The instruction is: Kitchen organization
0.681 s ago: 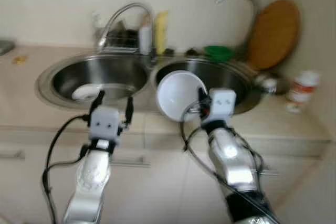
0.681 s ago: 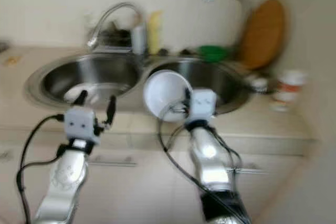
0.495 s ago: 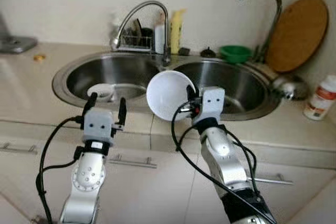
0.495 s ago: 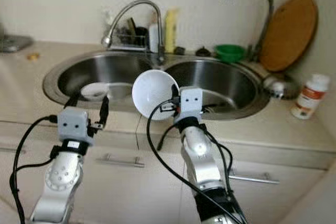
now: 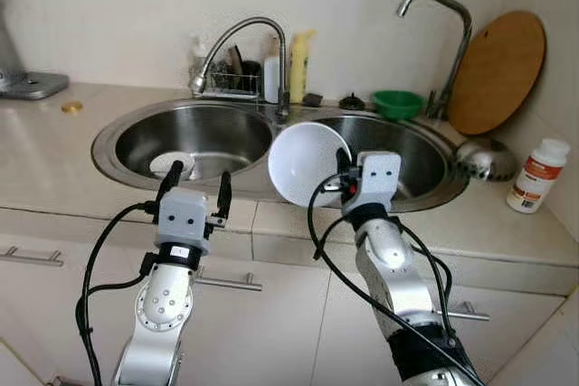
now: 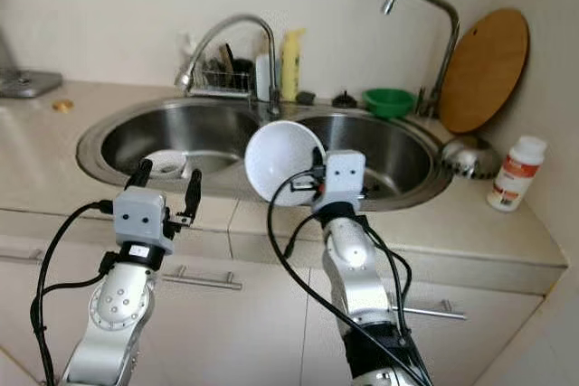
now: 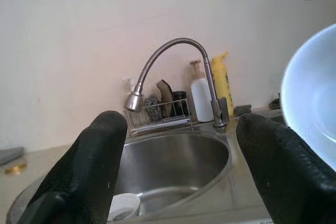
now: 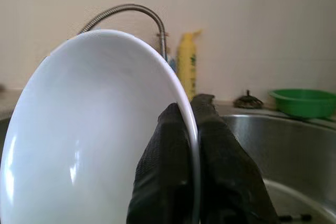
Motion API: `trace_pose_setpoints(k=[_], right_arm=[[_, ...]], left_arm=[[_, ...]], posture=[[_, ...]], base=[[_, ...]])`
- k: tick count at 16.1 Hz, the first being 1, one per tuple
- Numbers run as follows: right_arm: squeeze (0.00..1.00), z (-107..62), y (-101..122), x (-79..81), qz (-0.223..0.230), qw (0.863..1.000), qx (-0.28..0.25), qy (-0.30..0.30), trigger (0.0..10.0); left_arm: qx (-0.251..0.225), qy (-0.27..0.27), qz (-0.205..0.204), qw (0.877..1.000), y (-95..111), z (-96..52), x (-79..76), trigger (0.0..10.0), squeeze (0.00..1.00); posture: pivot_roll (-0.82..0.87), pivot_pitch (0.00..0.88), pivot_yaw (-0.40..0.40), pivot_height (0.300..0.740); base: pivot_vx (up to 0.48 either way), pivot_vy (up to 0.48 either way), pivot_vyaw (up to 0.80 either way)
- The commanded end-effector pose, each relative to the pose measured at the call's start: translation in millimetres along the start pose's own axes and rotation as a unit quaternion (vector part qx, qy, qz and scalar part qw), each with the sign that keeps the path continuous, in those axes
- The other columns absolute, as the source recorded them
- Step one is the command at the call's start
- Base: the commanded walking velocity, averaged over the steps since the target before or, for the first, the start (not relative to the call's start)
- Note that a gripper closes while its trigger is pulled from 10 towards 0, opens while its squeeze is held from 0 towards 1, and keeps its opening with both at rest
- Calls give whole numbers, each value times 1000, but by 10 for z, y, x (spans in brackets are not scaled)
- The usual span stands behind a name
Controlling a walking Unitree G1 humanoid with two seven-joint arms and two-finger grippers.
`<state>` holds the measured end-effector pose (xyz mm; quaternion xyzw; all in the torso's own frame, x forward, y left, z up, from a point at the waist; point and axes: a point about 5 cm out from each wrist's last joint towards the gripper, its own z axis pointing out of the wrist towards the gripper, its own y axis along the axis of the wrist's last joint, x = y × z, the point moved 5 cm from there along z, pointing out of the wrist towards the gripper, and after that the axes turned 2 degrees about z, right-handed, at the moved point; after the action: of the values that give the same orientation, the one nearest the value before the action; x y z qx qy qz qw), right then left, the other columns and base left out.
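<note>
My right gripper is shut on the rim of a white bowl, holding it tilted on edge in front of the double sink. In the right wrist view both fingers pinch the bowl's rim. My left gripper stands open with nothing between its fingers, above the counter's front edge near the left basin. A small white dish lies in the left basin, also seen past the left fingers as a white dish.
A curved faucet stands between the basins, a taller tap at the right. Bottles and a wire rack line the back wall. A green bowl, wooden board, metal strainer and white pill bottle are on the right.
The camera has shifted and the blur has cleared. The right gripper still holds the white bowl, which sits slightly to the right. The left gripper stays open.
</note>
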<state>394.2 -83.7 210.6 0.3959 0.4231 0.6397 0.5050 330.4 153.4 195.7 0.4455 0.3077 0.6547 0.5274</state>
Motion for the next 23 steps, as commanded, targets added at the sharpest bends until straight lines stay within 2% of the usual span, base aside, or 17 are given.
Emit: trace_pose_setpoints(k=[1,13,19,21,23], right_arm=[[0,63,106,28,-2,1000,-18,5,10000],[0,50,55,52,-7,1000,-12,5,10000],[0,77,37,18,-12,1000,-7,1,10000],[0,118,-1,-3,-30,1000,5,-2,10000],[0,225,-112,-94,-70,997,41,-19,10000]], left_arm=[[-4,4,3,1000,18,11,23,10000,0],[-3,-1,1,1000,17,14,-1,10000,0],[-2,-9,-3,1000,15,12,-43,10000,0],[-2,-10,-3,1000,15,18,-46,10000,0],[-1,-14,-4,1000,11,15,-69,10000,0]], posture=[[67,0,-36,740],[69,0,-33,740],[68,0,-32,740],[70,0,-30,740],[70,0,-30,740]], base=[[304,0,0],[320,0,0],[0,0,0],[0,0,0],[0,0,0]])
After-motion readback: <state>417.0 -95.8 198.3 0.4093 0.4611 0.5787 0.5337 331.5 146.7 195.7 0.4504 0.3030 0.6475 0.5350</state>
